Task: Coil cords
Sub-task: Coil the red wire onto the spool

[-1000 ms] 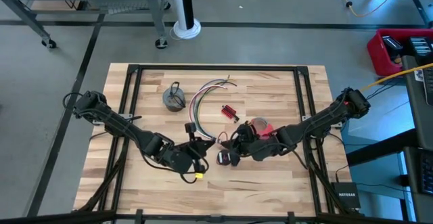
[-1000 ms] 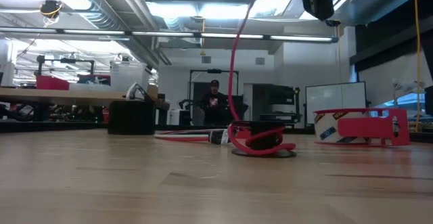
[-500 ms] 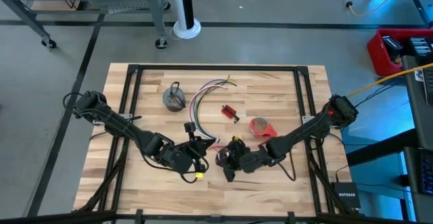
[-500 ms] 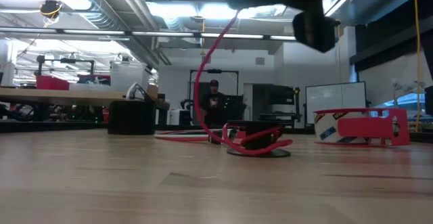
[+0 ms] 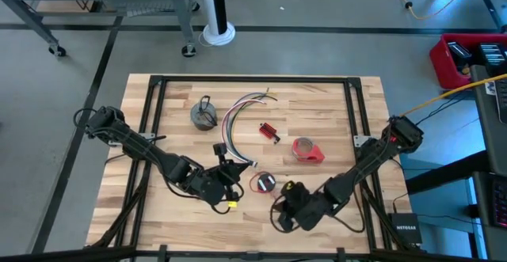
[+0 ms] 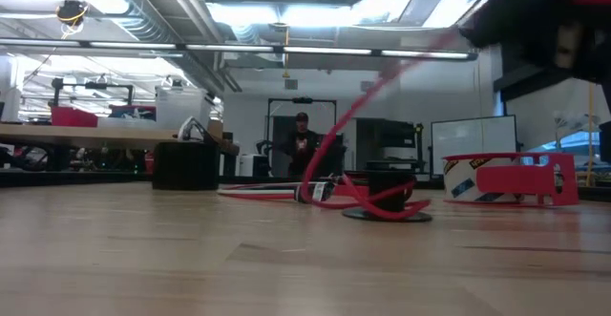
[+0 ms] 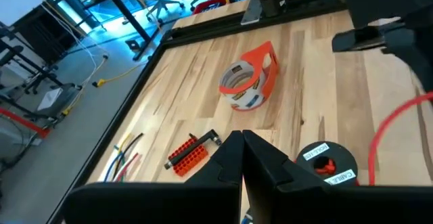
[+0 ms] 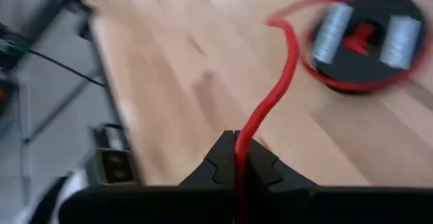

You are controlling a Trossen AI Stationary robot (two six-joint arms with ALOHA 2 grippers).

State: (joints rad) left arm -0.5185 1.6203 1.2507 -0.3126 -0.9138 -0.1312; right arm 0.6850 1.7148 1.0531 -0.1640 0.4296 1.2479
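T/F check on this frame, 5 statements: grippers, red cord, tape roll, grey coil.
1. The right gripper is shut on the red cord. True.
2. The red cord runs from that gripper to the small black spool on the table. True.
3. The left gripper is wide open. False: its fingers are closed together, near the table's middle.
4. The red tape roll is held by the right gripper. False: it lies free on the wood, apart from both grippers.
5. The grey coil lies in the table's far left part, away from both grippers. True.
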